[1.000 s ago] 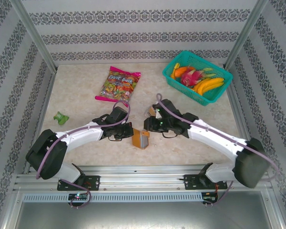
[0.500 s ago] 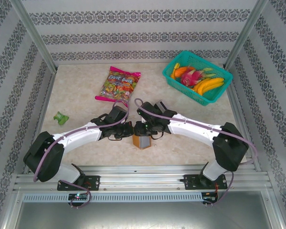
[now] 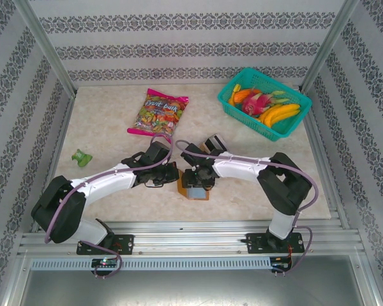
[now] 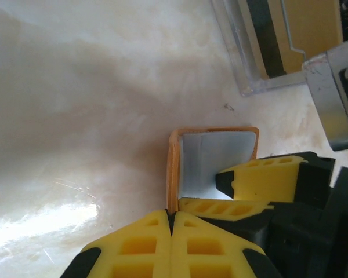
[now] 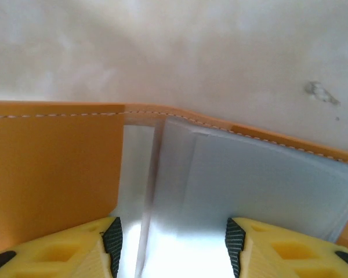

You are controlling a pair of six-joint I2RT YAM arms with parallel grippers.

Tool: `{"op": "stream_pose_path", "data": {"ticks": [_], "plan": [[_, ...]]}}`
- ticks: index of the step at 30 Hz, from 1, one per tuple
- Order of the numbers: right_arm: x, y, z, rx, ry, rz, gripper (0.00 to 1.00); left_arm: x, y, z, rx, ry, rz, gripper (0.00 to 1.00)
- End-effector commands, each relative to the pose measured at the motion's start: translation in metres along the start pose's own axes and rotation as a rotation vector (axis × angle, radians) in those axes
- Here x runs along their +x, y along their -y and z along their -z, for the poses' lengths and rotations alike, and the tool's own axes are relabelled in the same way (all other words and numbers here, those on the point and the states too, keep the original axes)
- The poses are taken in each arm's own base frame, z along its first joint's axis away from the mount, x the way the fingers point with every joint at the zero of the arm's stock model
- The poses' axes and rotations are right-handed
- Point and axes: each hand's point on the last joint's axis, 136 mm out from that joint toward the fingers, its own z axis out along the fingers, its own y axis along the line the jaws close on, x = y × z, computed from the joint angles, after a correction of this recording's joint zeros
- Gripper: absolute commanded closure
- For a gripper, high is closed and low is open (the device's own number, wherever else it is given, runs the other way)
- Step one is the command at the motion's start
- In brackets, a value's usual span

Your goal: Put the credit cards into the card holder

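Card holder (image 4: 214,153) open, left tool (image 4: 171,215) pinching edge, right tool (image 5: 171,234) spread

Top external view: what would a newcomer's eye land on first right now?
Both arms meet front and centre on the orange card holder: the left gripper pinches one wall, and the right gripper stands open over its pale inside. Behind them, a teal basket of fruit sits back right and a colourful candy bag back centre-left.
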Motion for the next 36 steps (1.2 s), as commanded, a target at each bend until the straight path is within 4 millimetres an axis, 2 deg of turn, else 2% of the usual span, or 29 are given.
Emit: {"op": "stream_pose_path", "data": {"ticks": [1, 3, 5, 7, 9, 12, 17, 21, 23, 25, 29, 33, 36], "plan": [[0.014, 0.021, -0.016, 0.217, -0.027, 0.071, 0.39, -0.001, -0.033, 0.007, -0.14, 0.073, 0.063, 0.89], [0.019, 0.025, -0.022, 0.285, -0.035, 0.099, 0.35, -0.002, -0.052, 0.015, -0.208, 0.122, 0.103, 0.72], [0.026, 0.028, -0.03, 0.324, -0.054, 0.112, 0.34, -0.003, -0.063, 0.026, -0.241, 0.17, 0.134, 0.65], [0.031, 0.033, -0.038, 0.36, -0.069, 0.115, 0.32, -0.004, -0.078, 0.041, -0.287, 0.245, 0.196, 0.52], [0.036, 0.036, -0.048, 0.38, -0.087, 0.112, 0.32, -0.003, -0.1, 0.065, -0.337, 0.352, 0.285, 0.42], [0.04, 0.038, -0.056, 0.424, -0.096, 0.133, 0.3, 0.0, -0.123, 0.092, -0.315, 0.495, 0.382, 0.37], [0.043, 0.044, -0.065, 0.572, -0.112, 0.194, 0.27, 0.003, -0.148, 0.136, -0.278, 0.696, 0.442, 0.37], [0.046, 0.034, -0.071, 0.546, -0.144, 0.196, 0.27, -0.002, -0.151, 0.158, -0.242, 0.796, 0.428, 0.37], [0.036, 0.024, -0.061, 0.519, -0.11, 0.199, 0.27, -0.007, -0.145, 0.162, -0.232, 0.807, 0.401, 0.37], [0.022, 0.014, -0.042, 0.488, -0.06, 0.195, 0.27, -0.013, -0.137, 0.162, -0.232, 0.798, 0.374, 0.36], [-0.008, -0.007, 0.008, 0.344, 0.067, 0.162, 0.25, -0.031, -0.11, 0.152, -0.252, 0.733, 0.303, 0.34], [-0.028, -0.033, 0.063, 0.125, 0.187, 0.208, 0.23, -0.057, -0.066, 0.13, -0.217, 0.637, 0.234, 0.33], [-0.045, -0.027, 0.1, 0.03, 0.293, 0.191, 0.24, -0.076, -0.03, 0.111, -0.166, 0.569, 0.186, 0.32]]}}
